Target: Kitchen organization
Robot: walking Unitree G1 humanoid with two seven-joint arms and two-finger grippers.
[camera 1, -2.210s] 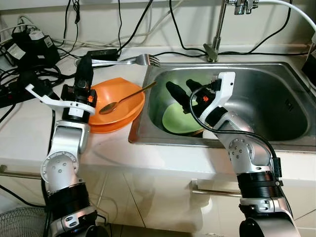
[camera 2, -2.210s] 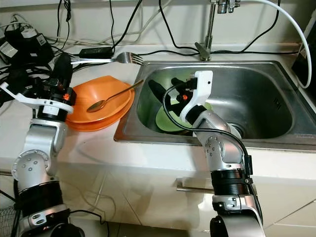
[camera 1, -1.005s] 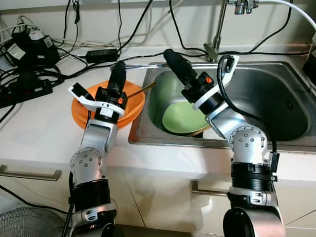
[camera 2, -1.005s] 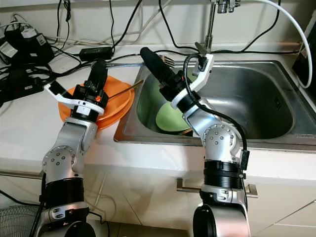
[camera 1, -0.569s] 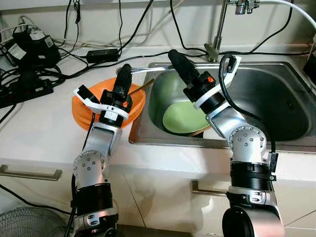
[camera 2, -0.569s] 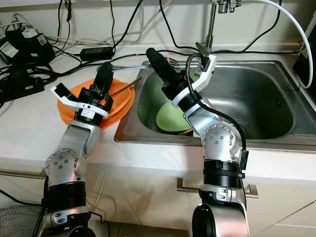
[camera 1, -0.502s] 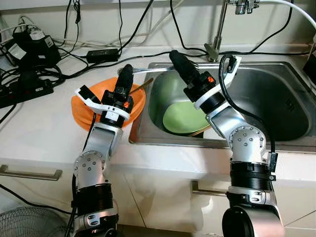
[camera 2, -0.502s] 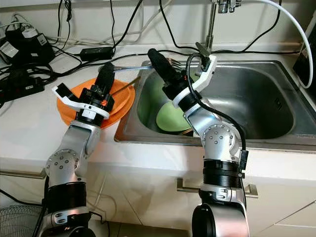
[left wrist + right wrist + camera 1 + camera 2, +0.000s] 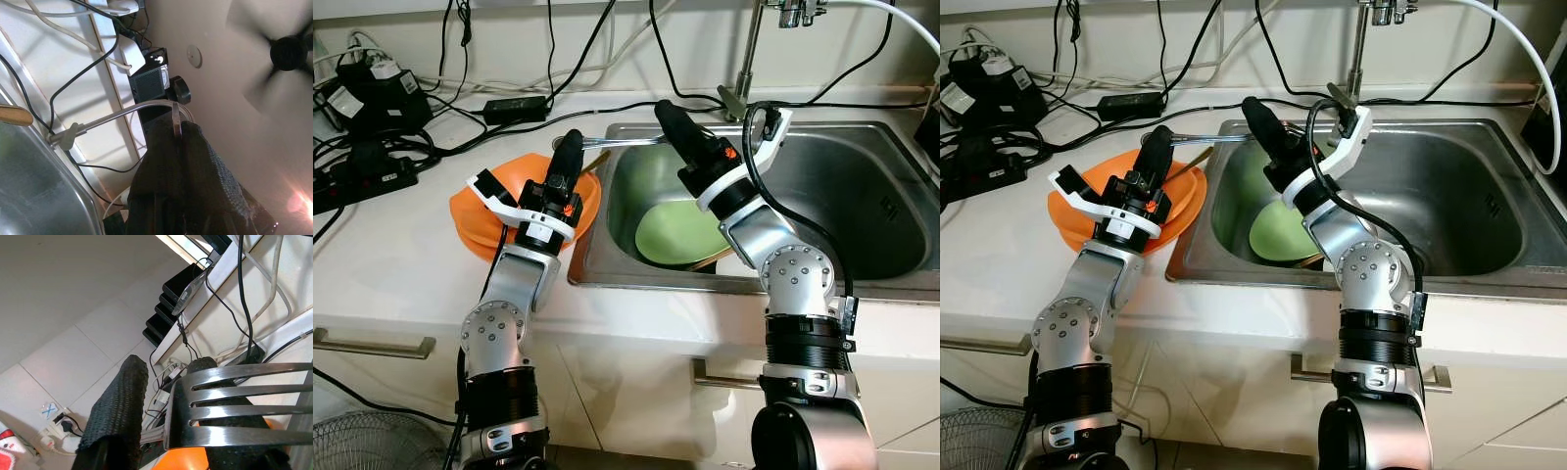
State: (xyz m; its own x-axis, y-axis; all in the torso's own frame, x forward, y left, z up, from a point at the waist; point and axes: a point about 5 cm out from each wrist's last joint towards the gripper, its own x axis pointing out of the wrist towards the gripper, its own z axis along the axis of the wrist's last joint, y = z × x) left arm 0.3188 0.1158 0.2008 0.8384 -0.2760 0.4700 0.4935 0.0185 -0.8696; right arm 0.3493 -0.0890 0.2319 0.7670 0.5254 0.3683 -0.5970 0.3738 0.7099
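A silver fork (image 9: 617,141) hangs level over the left rim of the steel sink (image 9: 862,211). My left gripper (image 9: 570,145) is shut on its handle, above the stacked orange bowls (image 9: 494,211). My right gripper (image 9: 664,110) is raised over the sink's back left corner at the tine end. In the right wrist view the fork's tines (image 9: 234,411) lie against one finger (image 9: 215,377), with a gap to the other finger (image 9: 117,406). A gold spoon (image 9: 595,161) rests in the bowls behind my left gripper. A green plate (image 9: 680,230) leans in the sink.
The faucet (image 9: 744,69) stands behind the sink. Power strips, adapters and tangled cables (image 9: 372,108) crowd the back left of the white counter (image 9: 382,264). The right half of the basin is bare steel. Cabinet handles run below the counter's front edge.
My left gripper has carried the fork rightward from the bowls to the sink rim. My right gripper has risen from above the sink to the fork's tines.
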